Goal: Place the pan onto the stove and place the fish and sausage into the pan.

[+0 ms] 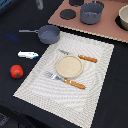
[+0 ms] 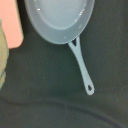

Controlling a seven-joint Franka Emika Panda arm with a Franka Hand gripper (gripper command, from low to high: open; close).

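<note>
The small round dark-grey saucepan point(image 1: 49, 34) w/ a long thin straight handle sits on the dark tabletop point(image 1: 10, 50), just off the pale striped placemat point(image 1: 95, 75), handle pointing toward the exterior view's left. It is not on the stove. In the wrist view the same pan point(image 2: 60, 20) fills the upper part of the picture, seen from above, its handle running down across the dark surface to a small loop at the end. Only a fingertip shows at the edge of either view, so whether the gripper is apart or together can't be told; the wrist cam looks to be above the pan, not touching it.

The flat pinkish-brown rectangular stove board point(image 1: 75, 22) lies at the far side, apart from the pan, w/ black round burner discs and a larger grey pot point(image 1: 91, 13) w/o long handle standing on it. A pink edge point(image 2: 12, 25) shows in the wrist view beside the pan.

The small white fish w/ blue end point(image 1: 27, 54) lies on the tabletop near the pan's handle side. The bright red roundish tomato point(image 1: 16, 71) sits nearer the camera, apart from the fish.

On the placemat: a round beige plate point(image 1: 69, 66) between two pieces of orange-handled cutlery point(image 1: 75, 84). The surroundings are dark; room detail can't be made out.
</note>
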